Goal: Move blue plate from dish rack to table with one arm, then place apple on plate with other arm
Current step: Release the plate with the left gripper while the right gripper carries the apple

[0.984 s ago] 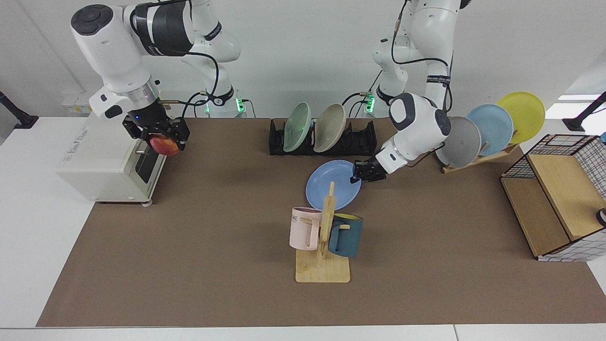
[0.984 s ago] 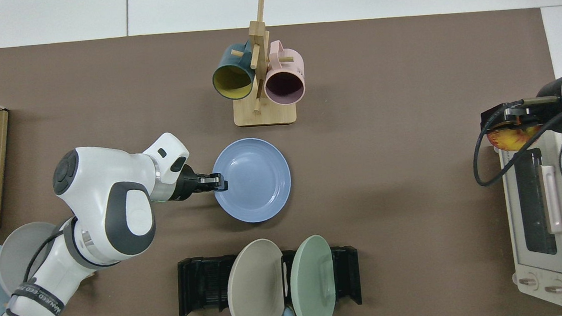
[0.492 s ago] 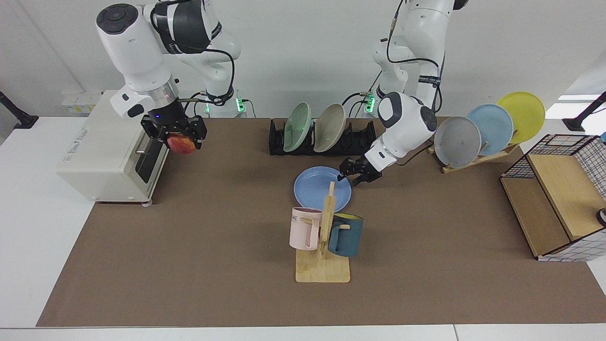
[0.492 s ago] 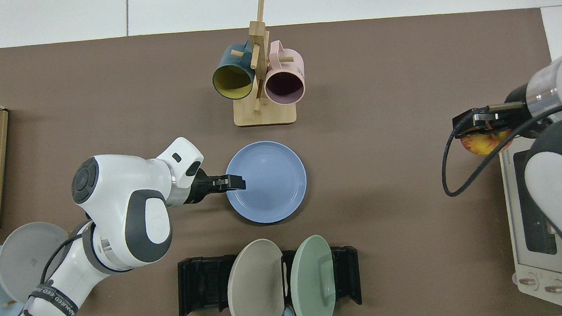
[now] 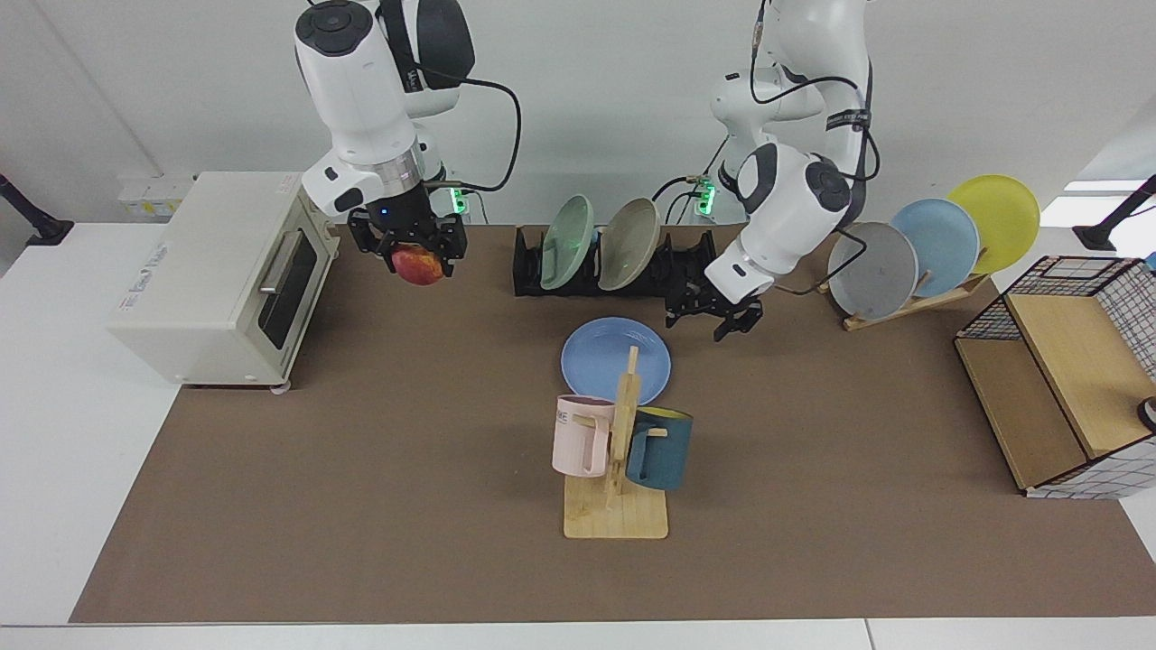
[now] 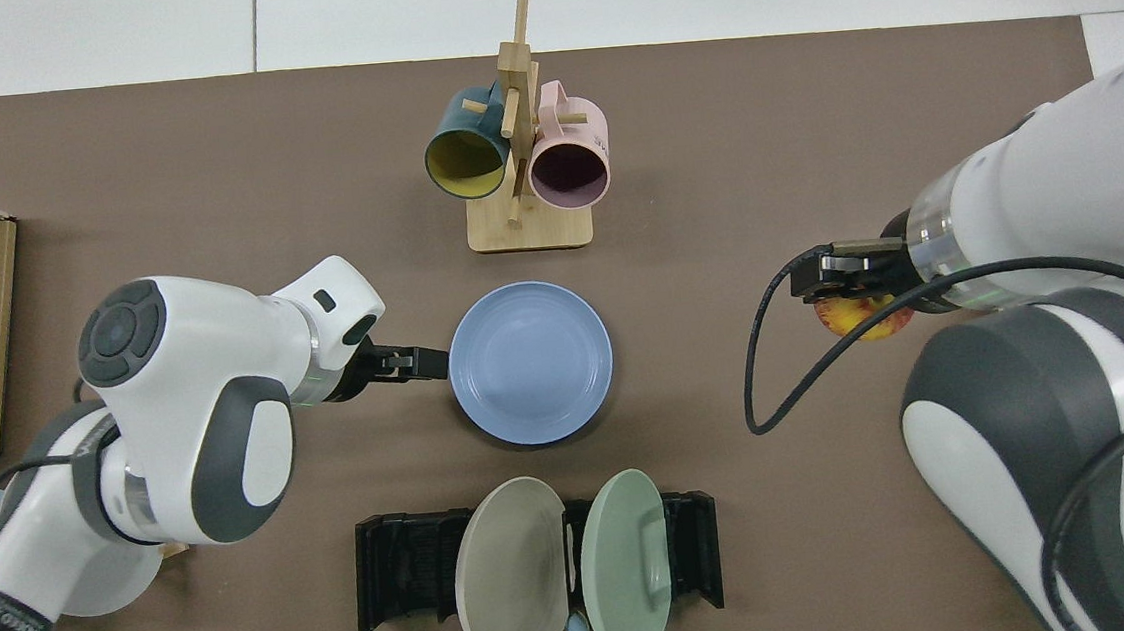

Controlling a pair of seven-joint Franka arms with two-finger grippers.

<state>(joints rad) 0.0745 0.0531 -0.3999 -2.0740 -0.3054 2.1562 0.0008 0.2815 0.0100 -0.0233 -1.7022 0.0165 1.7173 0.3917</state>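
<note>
On the far side of the facing view stands a white toaster oven (image 5: pixel 221 275) on the table (image 5: pixel 361 506). Next to it, the right end effector (image 5: pixel 406 250) hangs in the air above the table, and its fingers are closed tight on the apple (image 5: pixel 417 266). From above, the apple (image 6: pixel 858 313) shows just under the black fingers (image 6: pixel 832 276), well apart from the plate.

In the middle, the blue plate (image 5: pixel 616 359) lies flat on the table. It sits between the dish rack (image 5: pixel 614 262) and a wooden mug stand (image 5: pixel 617 469). The dish rack holds a green plate (image 5: pixel 567 242) and a beige plate (image 5: pixel 629 244), both standing up on edge. The mug stand holds a pink mug (image 5: pixel 581 435) and a dark blue mug (image 5: pixel 659 449).

Then comes the left end effector (image 5: pixel 727 316). Its fingers are spread apart and hold nothing. From above, it (image 6: pixel 415 363) is just beside the rim of the blue plate (image 6: pixel 531 363), and I cannot tell if it touches.

Past that, a slanted wooden rack (image 5: pixel 912 302) carries a grey plate (image 5: pixel 872 269), a light blue plate (image 5: pixel 935 235) and a yellow plate (image 5: pixel 993 221). Last is a wire and wood shelf (image 5: pixel 1066 379).
</note>
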